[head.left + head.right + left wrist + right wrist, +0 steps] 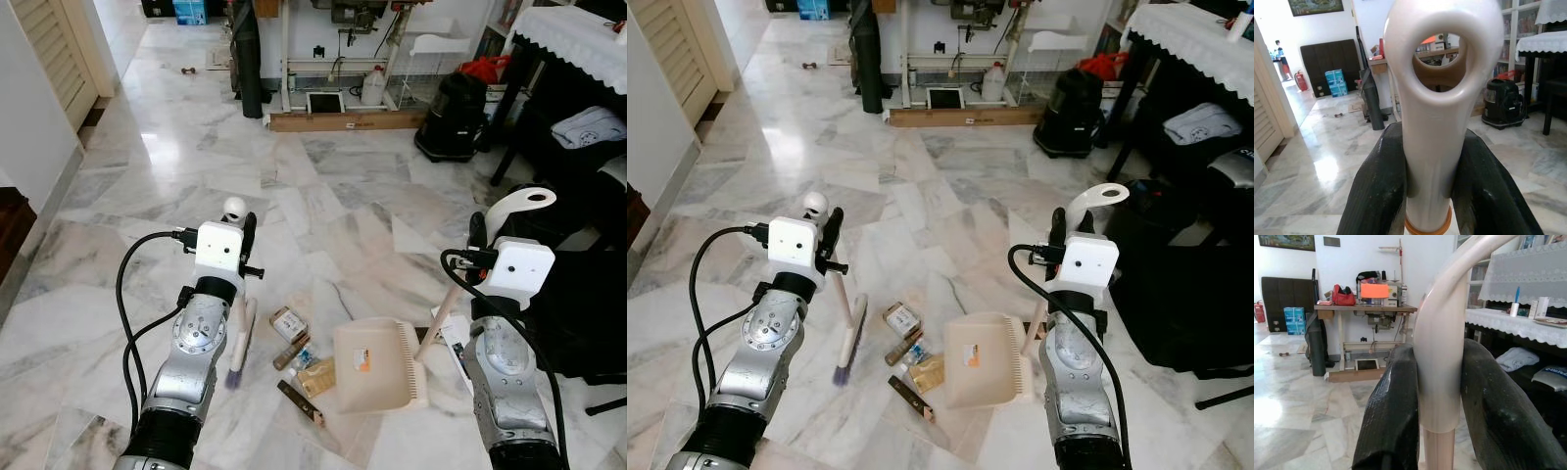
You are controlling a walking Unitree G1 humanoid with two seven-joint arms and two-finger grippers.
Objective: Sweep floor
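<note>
My left gripper (244, 235) is shut on the cream handle (1435, 147) of a broom, near its looped top. The broom's purple bristles (235, 373) rest on the marble floor left of the litter. My right gripper (479, 233) is shut on the curved cream handle (1439, 357) of a dustpan. The dustpan's tray (376, 367) lies flat on the floor between my arms. Beside its left edge lie a small box (288, 323), a yellowish wrapper (315, 377) and a brown bar (300, 401).
A black vacuum cleaner (453, 116) and a sewing table (338, 59) stand ahead, with a wooden board (343, 120) at the table's foot. A dark table with a white lace cloth (578, 34) and black furniture (588, 313) crowd the right. A louvered door (54, 49) is far left.
</note>
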